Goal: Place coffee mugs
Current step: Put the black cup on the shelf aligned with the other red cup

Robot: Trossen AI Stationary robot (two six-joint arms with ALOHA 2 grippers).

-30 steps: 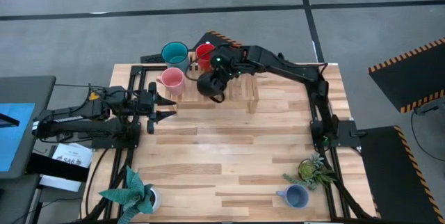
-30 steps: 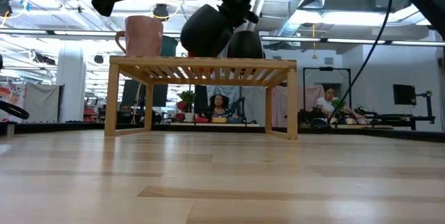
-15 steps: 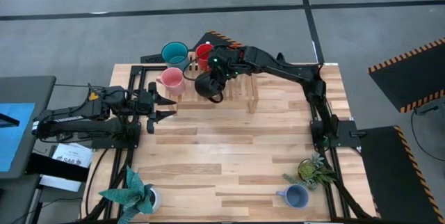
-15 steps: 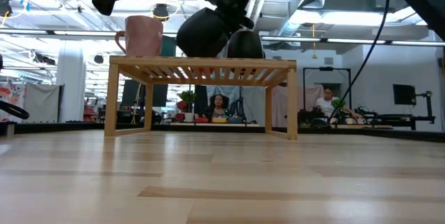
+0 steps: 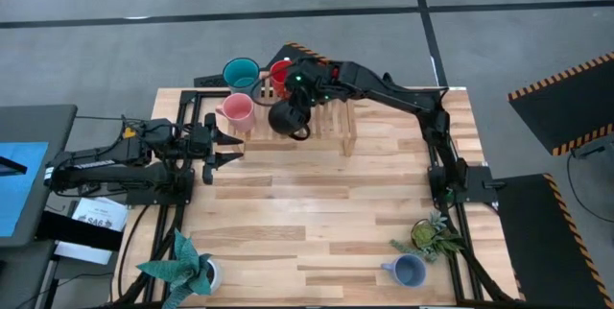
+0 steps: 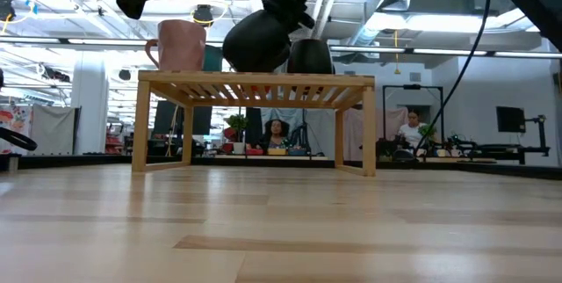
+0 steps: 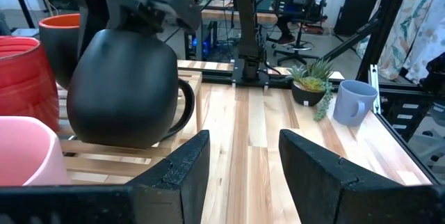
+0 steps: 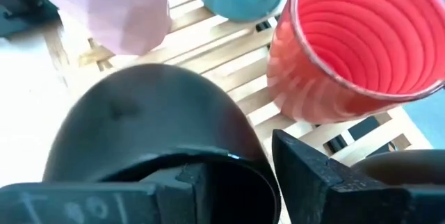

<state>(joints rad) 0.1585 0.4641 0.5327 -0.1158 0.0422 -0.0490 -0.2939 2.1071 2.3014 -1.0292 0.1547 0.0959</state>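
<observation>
Our right claw point(image 5: 293, 98) is over the back of the wooden rack point(image 5: 331, 125), right at the black mug point(image 5: 288, 118). One finger point(image 8: 313, 175) sits inside the mug's mouth and the other is outside the rim. The fingers look like they are letting go, but we cannot tell for sure if the rim is free yet.

The black mug rests on the rack's slats, tipped well over, just beside the pink mug point(image 5: 235, 109). The red mug point(image 5: 281, 73) and the teal mug point(image 5: 241, 73) stand behind them. An orange mug point(image 7: 61, 40) peeks out at the back, partly hidden. The blue mug point(image 5: 410, 271) is well apart, on the surface at the front right corner, near a plant point(image 5: 430, 236).

Our left claw point(image 5: 225, 148) waits at the left side, fingers spread, holding nothing.

We think we are at the step of setting the black mug down. Next, our right claw should lift straight up, so the inside finger does not tip the mug. Then it can go for the blue mug.
</observation>
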